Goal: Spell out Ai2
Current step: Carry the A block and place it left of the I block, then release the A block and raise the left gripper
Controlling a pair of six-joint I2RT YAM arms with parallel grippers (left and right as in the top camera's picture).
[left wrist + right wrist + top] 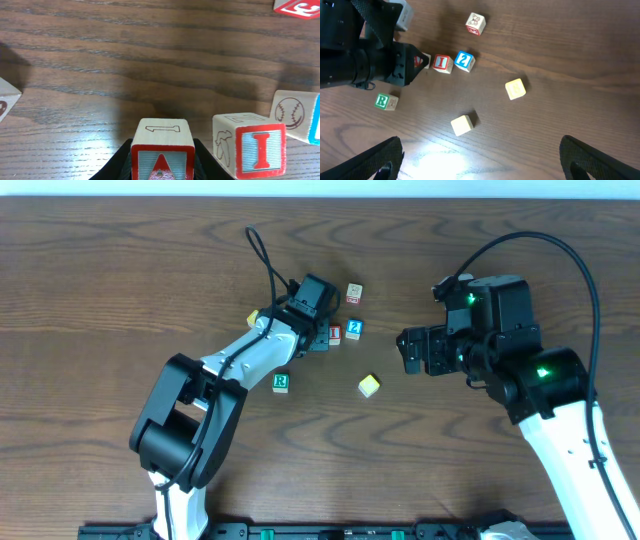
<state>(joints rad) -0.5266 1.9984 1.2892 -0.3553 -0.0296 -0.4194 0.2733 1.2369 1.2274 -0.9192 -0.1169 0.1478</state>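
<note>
My left gripper (316, 340) is shut on the red-and-blue A block (162, 152), low over the table and just left of the I block (255, 150). A small gap separates the two. The I block (335, 334) and the blue 2 block (354, 329) stand side by side. In the left wrist view the 2 block (296, 122) shows its baseball side. In the right wrist view the I block (441, 63) and 2 block (464, 60) sit right of the left arm. My right gripper (490, 167) is open and empty, above the table to the right (410, 350).
A red block (354, 293) lies behind the row. A green R block (281, 382) and a yellow block (369, 386) lie nearer the front. Another yellow block (515, 88) shows in the right wrist view. A yellow block (255, 318) lies by the left arm.
</note>
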